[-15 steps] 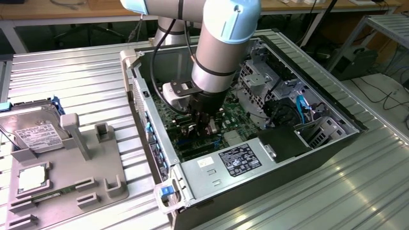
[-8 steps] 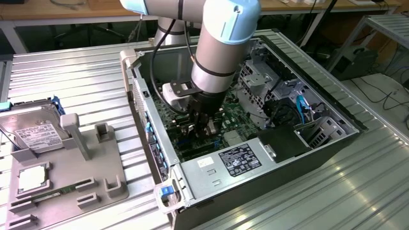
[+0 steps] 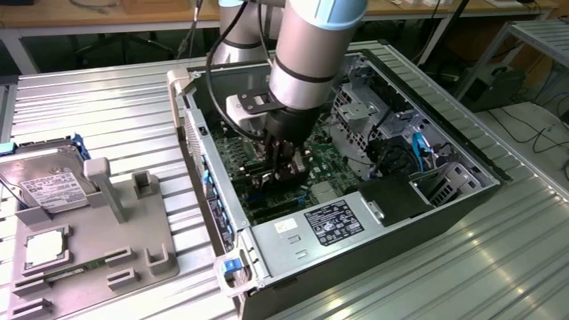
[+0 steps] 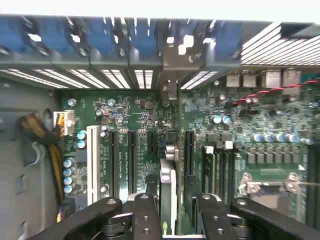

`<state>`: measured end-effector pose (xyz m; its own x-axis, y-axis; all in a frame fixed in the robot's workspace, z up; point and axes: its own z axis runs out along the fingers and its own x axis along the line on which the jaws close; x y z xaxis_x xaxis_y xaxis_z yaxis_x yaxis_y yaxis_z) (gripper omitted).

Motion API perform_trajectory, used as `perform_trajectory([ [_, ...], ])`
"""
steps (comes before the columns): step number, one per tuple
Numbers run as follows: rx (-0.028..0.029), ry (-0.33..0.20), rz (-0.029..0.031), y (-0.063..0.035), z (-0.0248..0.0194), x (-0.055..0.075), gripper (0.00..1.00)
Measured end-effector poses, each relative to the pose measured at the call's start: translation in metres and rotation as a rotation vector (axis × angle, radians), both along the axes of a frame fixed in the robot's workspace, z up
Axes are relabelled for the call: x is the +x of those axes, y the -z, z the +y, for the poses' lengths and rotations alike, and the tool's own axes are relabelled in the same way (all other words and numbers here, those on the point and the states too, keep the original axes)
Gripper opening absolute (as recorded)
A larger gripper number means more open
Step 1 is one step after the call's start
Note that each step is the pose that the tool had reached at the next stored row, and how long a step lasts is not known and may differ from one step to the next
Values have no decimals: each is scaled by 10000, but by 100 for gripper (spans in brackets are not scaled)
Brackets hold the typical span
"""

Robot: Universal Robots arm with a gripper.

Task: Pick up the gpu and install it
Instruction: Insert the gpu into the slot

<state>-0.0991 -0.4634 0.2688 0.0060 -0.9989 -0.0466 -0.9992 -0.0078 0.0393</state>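
1. One arm only, reaching down into the open computer case [image 3: 391, 200] on the ribbed worktop [image 3: 106, 107].
2. Pincer [image 3: 282, 175] low over the motherboard [image 3: 334, 163], part open around the gpu [image 4: 167, 187]; card seen edge-on between the two fingers [image 4: 145, 215] in the wrist view.
3. Gpu upright on its thin edge, directly below the pincer, long axis running toward the case's rear slot openings [image 4: 145, 77].
4. Silver bracket end [image 4: 172, 62] short of that rear wall, in line with one opening.
5. Lower edge of the card just beside or in a black expansion slot [image 4: 150, 142]; seated or merely resting, cannot tell.
6. Judged: insertion step under way, card not gripped.
7. Off to the exterior view's left, grey parts tray [image 3: 98, 253] with a silver hard drive [image 3: 49, 187], well apart from the case.
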Motion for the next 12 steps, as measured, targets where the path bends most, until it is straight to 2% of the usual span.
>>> perform_trajectory([
  [4,-3,0,-6,-189,1,0,35],
  [6,-9,0,-6,-245,3,1,35],
  [12,-11,0,-7,-257,3,2,34],
])
